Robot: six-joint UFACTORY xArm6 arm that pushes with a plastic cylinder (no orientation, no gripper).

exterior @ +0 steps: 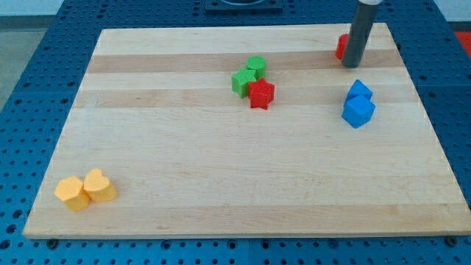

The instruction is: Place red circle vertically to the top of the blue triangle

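Yellow blocks [85,190] nearest, no writing, my tip [352,65] touching red circle [342,47], above blue triangle [360,90].

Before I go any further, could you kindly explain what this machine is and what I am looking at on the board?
This is a single camera picture looking down at a slant on a wooden board that lies on a blue perforated table. The dark upright rod near the view's top right is the end of a robot arm; it has no hand and holds nothing. It only slides my tip along the board to push blocks.

My tip stands right beside a red block, mostly hidden behind the rod, so its shape is unclear. Below it are two blue blocks pressed together. Near the middle top are two green blocks and a red star, clustered. Two yellow blocks sit at the bottom left.
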